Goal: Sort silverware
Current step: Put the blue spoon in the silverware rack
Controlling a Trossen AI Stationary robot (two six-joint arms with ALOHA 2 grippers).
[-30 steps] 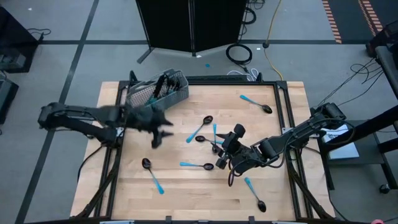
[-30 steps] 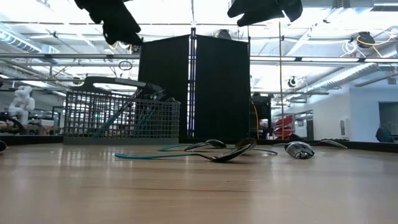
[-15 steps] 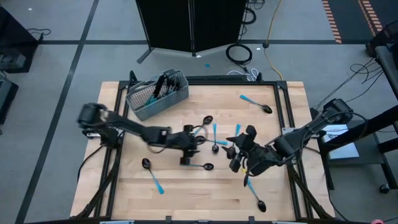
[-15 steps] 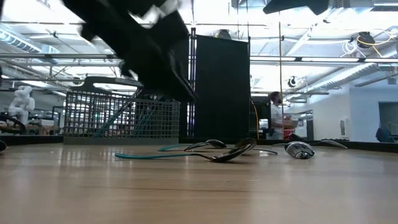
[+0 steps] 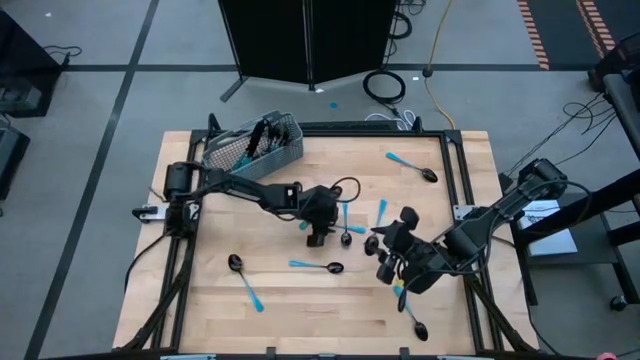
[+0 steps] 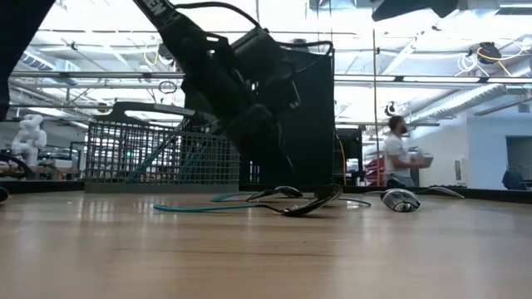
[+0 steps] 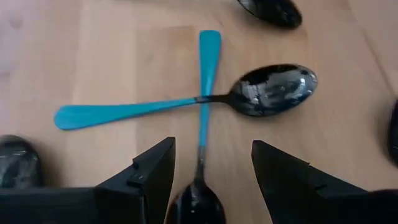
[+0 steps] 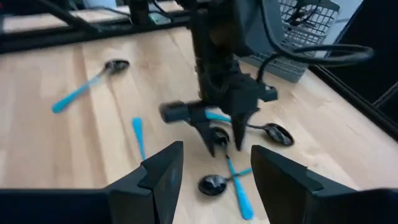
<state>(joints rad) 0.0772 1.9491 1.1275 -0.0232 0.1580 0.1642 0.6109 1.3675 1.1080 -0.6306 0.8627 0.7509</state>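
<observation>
Left gripper (image 7: pixel 208 180) agape, straddling crossed spoons (image 7: pixel 205 102); nothing held

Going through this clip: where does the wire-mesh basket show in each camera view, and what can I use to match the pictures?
High view: basket at the table's upper left corner.
Low view: basket left of centre, far across the table.
Left wrist view: not in it.
Right wrist view: basket in the upper right corner.
Shared landmark: the left gripper, fingers open over crossed spoons, shows in all four.
</observation>
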